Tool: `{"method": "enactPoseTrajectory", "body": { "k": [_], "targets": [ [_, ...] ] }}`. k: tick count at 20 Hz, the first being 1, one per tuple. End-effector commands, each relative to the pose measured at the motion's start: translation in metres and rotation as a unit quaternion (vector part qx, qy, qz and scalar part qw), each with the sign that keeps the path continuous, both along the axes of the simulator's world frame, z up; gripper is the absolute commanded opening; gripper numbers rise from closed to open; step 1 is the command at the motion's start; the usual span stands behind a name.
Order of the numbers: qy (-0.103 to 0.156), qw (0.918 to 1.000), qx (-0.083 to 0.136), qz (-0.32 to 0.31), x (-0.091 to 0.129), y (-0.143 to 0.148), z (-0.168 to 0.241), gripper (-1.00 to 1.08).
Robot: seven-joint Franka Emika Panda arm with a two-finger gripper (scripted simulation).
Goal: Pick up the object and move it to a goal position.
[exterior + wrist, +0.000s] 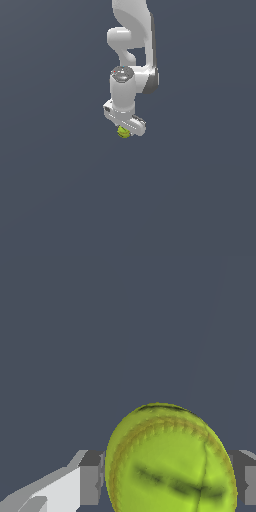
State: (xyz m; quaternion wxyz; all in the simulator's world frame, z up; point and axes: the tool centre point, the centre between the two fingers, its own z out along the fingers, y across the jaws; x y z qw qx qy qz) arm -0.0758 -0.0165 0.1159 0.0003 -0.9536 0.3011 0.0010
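So the hand [125, 126] is clamped on the little yellow-green ball [123, 132], which sits tucked right under the hand between its fingers [90, 483], one pressed against each side in the wrist view. For the carry I'd keep the squeeze steady and move smoothly, since a round ball could probably roll out of those flat pads on a jerky swing. No goal marker visible, so can't judge how far is left.

The white arm [131, 55] is reaching down from the top edge against a plain dark grey-blue ground, its wrist pointing straight downward. The gripper [125, 129] is sitting at its lower end, and the yellow-green ball [123, 132] is peeking out beneath it (only partly visible, the fingers themselves being hidden).
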Motion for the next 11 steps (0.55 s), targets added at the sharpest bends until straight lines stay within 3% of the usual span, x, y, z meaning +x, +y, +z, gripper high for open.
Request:
{"method": "enactPoseTrajectory", "body": {
  "k": [1, 11],
  "targets": [
    [-0.001, 1.0000, 0.000, 0.000, -0.010, 0.003, 0.007, -1.00],
    [-0.001, 1.0000, 0.000, 0.000, -0.027, 0.008, 0.018, -1.00]
  ]
}}
